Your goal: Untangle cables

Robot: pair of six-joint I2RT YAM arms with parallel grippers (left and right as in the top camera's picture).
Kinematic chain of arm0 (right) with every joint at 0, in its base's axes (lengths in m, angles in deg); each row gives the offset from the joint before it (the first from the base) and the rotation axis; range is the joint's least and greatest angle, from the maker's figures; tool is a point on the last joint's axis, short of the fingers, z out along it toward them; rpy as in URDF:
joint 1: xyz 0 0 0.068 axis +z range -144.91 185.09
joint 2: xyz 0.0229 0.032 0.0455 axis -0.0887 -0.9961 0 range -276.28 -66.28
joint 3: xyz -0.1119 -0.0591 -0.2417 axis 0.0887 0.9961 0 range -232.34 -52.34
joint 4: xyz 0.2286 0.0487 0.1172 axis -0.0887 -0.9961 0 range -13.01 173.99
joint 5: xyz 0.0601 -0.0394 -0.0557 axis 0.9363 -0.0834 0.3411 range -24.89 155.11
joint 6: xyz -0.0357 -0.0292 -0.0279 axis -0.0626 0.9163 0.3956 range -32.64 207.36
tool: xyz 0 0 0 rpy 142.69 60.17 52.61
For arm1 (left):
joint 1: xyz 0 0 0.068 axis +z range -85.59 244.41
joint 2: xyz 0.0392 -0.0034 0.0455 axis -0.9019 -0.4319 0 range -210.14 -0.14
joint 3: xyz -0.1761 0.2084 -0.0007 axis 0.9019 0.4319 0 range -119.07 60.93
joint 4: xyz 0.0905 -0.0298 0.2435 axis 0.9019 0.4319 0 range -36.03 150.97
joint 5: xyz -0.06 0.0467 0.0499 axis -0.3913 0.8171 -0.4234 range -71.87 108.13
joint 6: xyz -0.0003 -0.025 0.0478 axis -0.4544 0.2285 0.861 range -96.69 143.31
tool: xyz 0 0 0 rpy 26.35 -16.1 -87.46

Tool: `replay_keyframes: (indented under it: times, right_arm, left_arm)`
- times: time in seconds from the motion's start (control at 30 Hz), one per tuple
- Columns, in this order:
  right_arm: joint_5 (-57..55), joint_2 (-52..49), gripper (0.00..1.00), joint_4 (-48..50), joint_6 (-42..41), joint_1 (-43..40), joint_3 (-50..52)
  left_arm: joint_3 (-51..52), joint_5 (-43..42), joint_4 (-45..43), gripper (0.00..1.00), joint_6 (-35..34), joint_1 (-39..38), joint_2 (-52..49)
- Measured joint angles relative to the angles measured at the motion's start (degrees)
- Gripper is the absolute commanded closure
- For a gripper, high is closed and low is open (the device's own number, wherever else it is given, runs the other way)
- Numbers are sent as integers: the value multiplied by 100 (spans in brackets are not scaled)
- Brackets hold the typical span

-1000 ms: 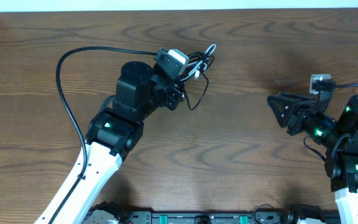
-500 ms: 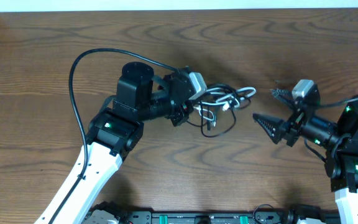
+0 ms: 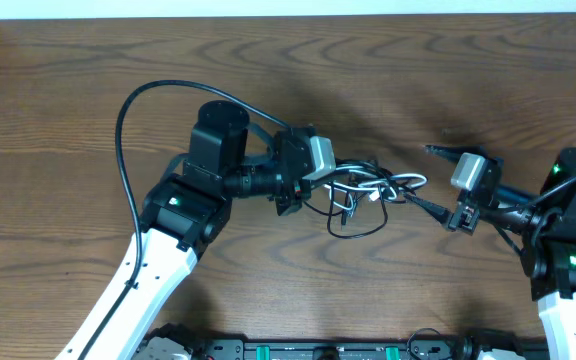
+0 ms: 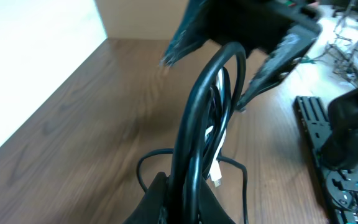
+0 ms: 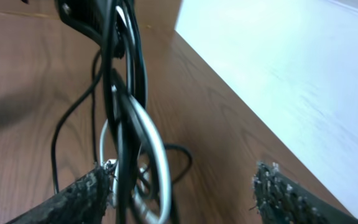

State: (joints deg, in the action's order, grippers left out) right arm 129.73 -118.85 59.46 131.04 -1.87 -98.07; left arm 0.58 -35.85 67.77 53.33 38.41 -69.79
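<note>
The cables [image 3: 360, 196] form a tangled bundle of thin black cords with one white loop [image 3: 400, 182], hanging mid-table between the two arms. My left gripper [image 3: 330, 183] is shut on the bundle's left end. In the left wrist view its dark fingers [image 4: 160, 198] pinch black cords [image 4: 194, 134] that arch upward, with a white plug [image 4: 217, 175] dangling below. My right gripper [image 3: 424, 180] is open, its fingers reaching around the bundle's right end. In the right wrist view the cords and white loop [image 5: 143, 127] lie against the left finger [image 5: 73, 196], and the gap [image 5: 179, 193] towards the right finger is wide.
The thick black arm cable [image 3: 126, 115] loops over the table left of the left arm. The brown wooden table [image 3: 448, 80] ends at a white strip along the top edge. A black base rail [image 3: 318, 350] runs along the front edge.
The left gripper has carried the bundle rightwards and towards the front. The right gripper has swung left, opened wider, and now reaches around the bundle's right end.
</note>
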Motion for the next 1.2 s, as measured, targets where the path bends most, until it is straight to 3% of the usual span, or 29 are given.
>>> replay_keyframes:
  times: [0.17,0.2,0.27,0.3,0.63,0.87,1.07,1.2]
  right_arm:
    - [590,-332,62,4,153,2,0]
    - [684,-380,76,2,173,11,0]
    - [826,-437,88,4,177,63,0]
    - [898,-439,99,0,227,109,0]
    - [994,-439,99,350,-229,398,0]
    - [1010,-459,99,2468,-2354,409,13]
    - [1137,-481,99,4577,-4489,435,28]
    - [1193,-505,99,5438,-5567,444,48]
  left_arm:
    - [0,-129,2,92,256,-188,0]
    - [0,-127,2,92,286,-188,0]
    - [0,-129,0,93,326,-188,0]
    - [0,-116,-2,92,328,-188,0]
    - [0,994,-11,92,-4,-205,0]
    - [0,2363,28,92,-946,-223,0]
    - [0,2614,278,92,-1209,-236,4]
    - [-2,2601,544,92,-1226,-262,39]
